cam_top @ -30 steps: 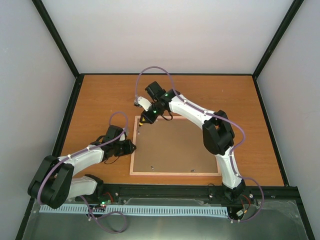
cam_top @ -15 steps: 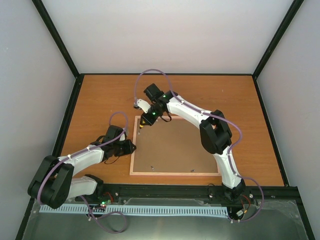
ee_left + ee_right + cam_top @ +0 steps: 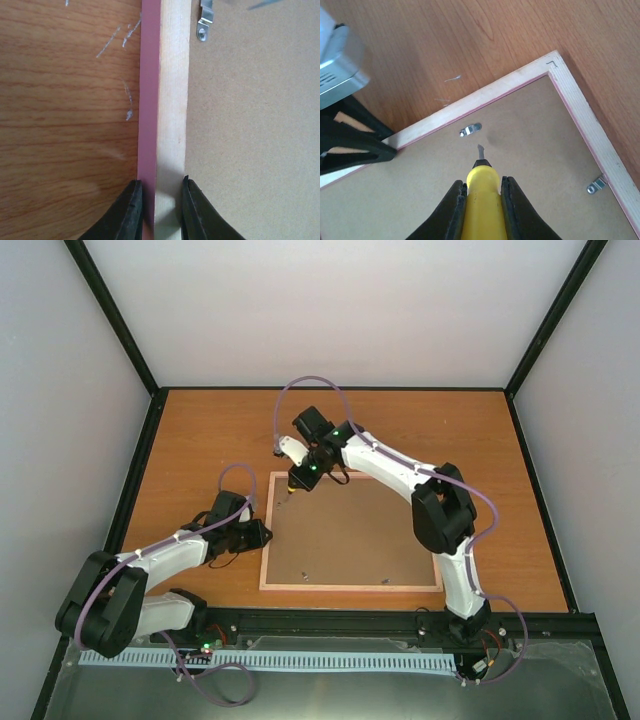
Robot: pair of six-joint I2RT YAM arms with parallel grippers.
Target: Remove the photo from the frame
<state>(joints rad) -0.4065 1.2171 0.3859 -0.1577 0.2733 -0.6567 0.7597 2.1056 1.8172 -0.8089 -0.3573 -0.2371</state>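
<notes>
Left gripper: pinching the frame by its left rail, a finger each side, plain only in the wrist view
Frame: face-down mid-table, brown backing board up, photo hidden
Right gripper: clamped on yellow-handled tool, tip just short of metal clip near the frame's far-left corner
Room: table wood shows beyond every rail

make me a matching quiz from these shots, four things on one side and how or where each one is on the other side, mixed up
Things:
1. left gripper
2. right gripper
3. backing board
4. metal tab

States:
a. closed on a yellow-handled screwdriver
b. brown, filling the back of the frame
c. silver, just ahead of the screwdriver's tip
d. pinching the frame's left rail

Pairs: 1-d, 2-a, 3-b, 4-c
</notes>
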